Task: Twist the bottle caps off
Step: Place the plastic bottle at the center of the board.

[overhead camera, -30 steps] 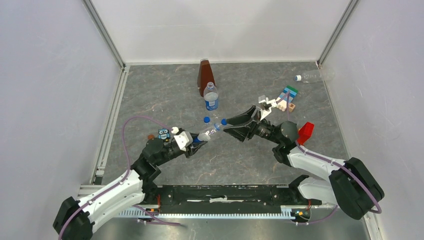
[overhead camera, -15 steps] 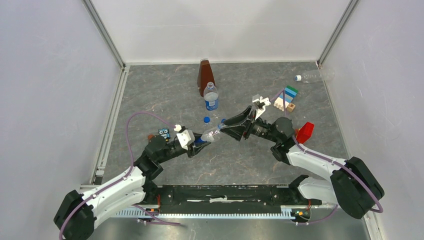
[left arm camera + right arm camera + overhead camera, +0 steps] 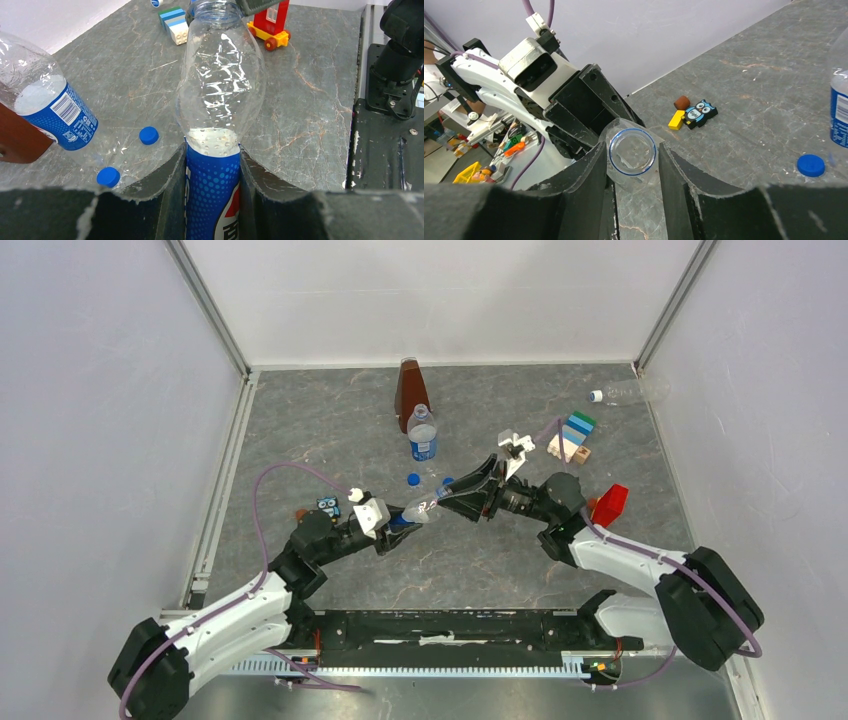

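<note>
**Top view.** I see the left gripper (image 3: 399, 519) clamped on the labelled end of the held bottle (image 3: 421, 507). The bottle runs between the two arms, with its neck toward the right gripper (image 3: 445, 496). The first blue cap (image 3: 413, 479) lies loose on the table (image 3: 330, 430) just beyond the bottle. The standing bottle (image 3: 423, 436) is upright in front of the brown pyramid-shaped object (image 3: 410, 388). The third bottle (image 3: 632, 392) lies on its side in the far right corner, with its white cap (image 3: 596, 396) on.

**Left wrist view.** Both fingers press against the blue label of the held bottle, and its clear upper body runs away from the camera. The first blue cap and the second blue cap (image 3: 149, 135) lie on the table to its left, apart from each other and near the standing bottle.

**Right wrist view.** The mouth of the held bottle faces the camera, uncapped, with a blue ring round its rim. The right gripper's fingers (image 3: 589, 180) stand one on either side of the neck, very close to it. I cannot tell whether they press on it. A toy owl (image 3: 699, 112) lies on the table beyond.
</note>
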You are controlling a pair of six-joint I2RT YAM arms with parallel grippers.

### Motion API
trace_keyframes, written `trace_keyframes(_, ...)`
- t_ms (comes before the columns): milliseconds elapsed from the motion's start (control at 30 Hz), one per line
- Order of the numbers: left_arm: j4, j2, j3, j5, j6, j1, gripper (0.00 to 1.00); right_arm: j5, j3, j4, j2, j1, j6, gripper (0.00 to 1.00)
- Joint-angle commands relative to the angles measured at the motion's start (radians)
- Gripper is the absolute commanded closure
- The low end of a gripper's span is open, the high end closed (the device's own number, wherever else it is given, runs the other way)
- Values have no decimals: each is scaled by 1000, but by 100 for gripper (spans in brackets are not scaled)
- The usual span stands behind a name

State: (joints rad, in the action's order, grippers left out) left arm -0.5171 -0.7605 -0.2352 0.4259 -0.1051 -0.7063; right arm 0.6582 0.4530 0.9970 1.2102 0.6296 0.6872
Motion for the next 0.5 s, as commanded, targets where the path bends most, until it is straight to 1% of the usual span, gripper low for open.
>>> trace_keyframes(0, -67, -6, -38, 24, 27, 4, 74, 35, 42, 58, 19, 8, 3, 53)
trace_keyframes(67, -66, -6, -39, 22, 25, 4, 74, 38, 49, 59, 27, 10, 3, 53)
trace_keyframes(267, -54, 2, -41, 18, 13, 4, 73, 29, 44, 78, 25, 12, 3, 58)
trace_keyframes(333, -49, 2, -43, 16, 10, 4, 73, 31, 44, 81, 24, 11, 2, 66)
trace_keyframes(400, -46, 0, -44, 14, 12, 4, 70, 28, 45, 83, 25, 12, 2, 70)
trace_keyframes(433, -47, 0, -45, 14, 11, 4, 70, 26, 46, 84, 25, 12, 2, 74)
trace_keyframes(467, -44, -1, -46, 16, 11, 4, 69, 27, 45, 87, 25, 12, 3, 80)
